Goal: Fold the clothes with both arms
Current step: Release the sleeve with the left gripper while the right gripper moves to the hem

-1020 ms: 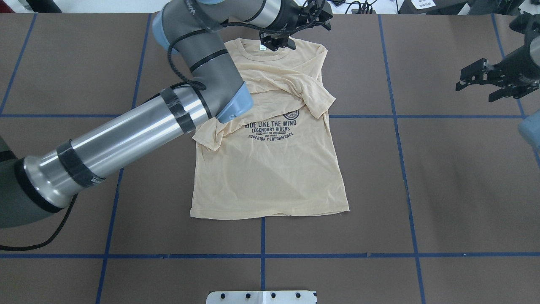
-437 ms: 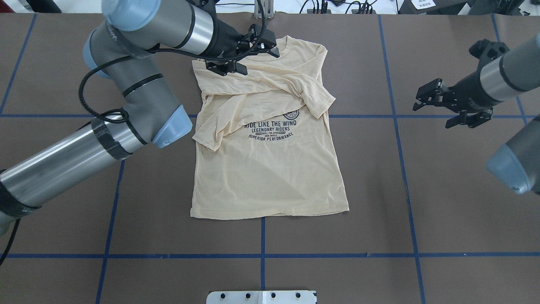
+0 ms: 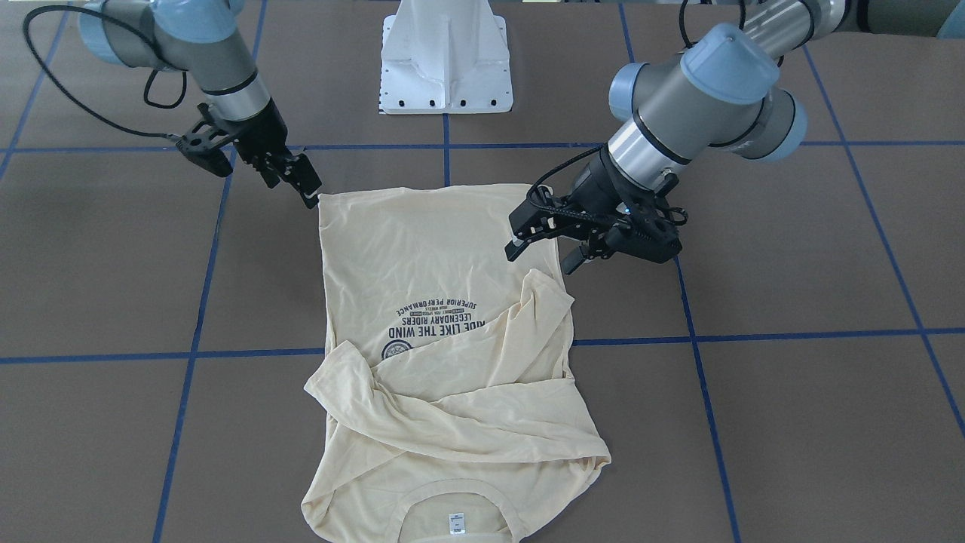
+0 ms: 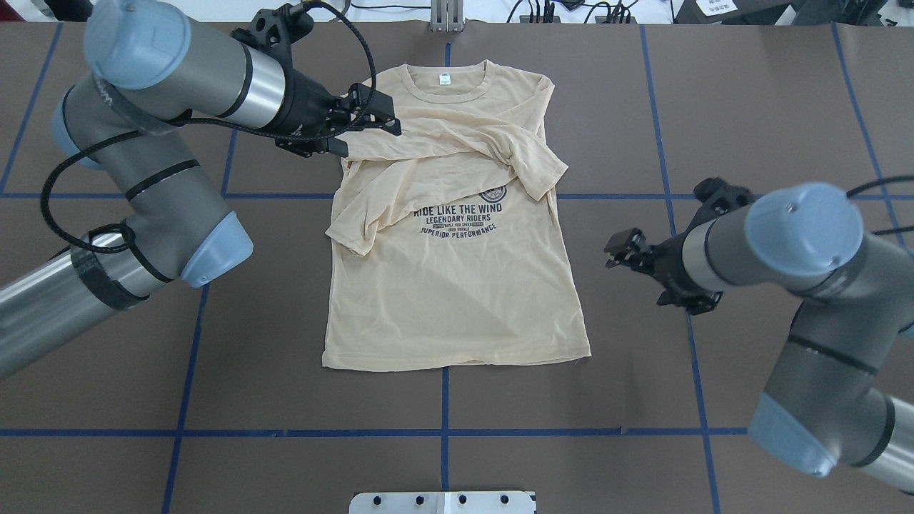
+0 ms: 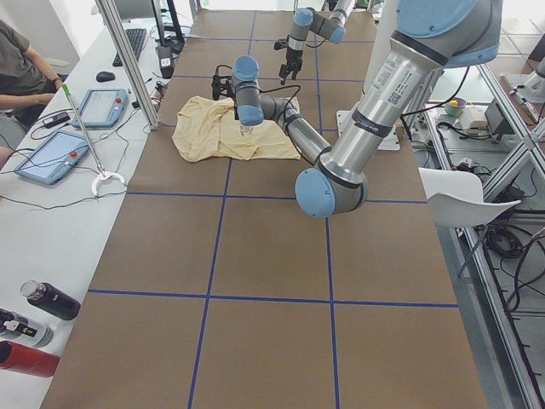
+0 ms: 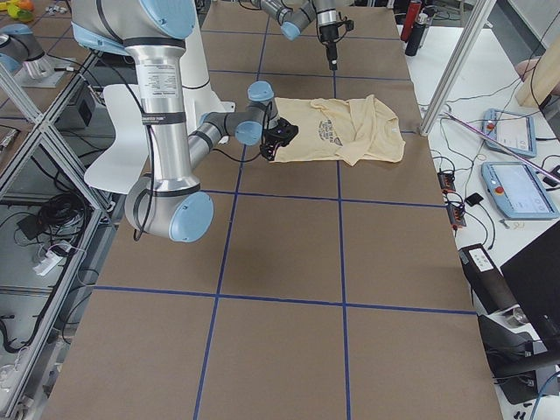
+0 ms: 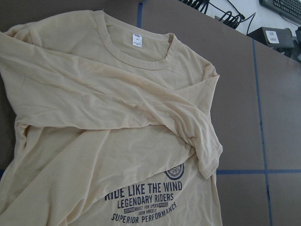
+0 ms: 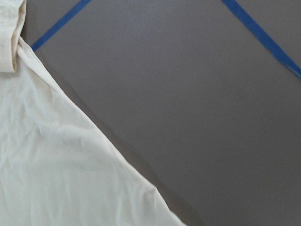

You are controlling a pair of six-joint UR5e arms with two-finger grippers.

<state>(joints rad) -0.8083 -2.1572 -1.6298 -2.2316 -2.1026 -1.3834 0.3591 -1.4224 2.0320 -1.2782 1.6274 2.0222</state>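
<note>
Now you see the left gripper [image 4: 368, 135] open, empty, at ten o'clock of the shirt [image 4: 457, 300]; right gripper [image 4: 634, 280] likewise at three.

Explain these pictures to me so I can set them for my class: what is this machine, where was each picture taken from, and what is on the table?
The machine has a left arm and a right arm on a white pedestal, each ending in a black two-finger gripper. One picture looks down from behind the robot, one faces it across the table, two look from the table's ends, and two come from cameras on the wrists. On the brown table with blue tape lines lies one cream-yellow shirt, print side up, sleeves drawn across the chest. The left gripper and the right gripper are open near the shirt and hold nothing.
</note>
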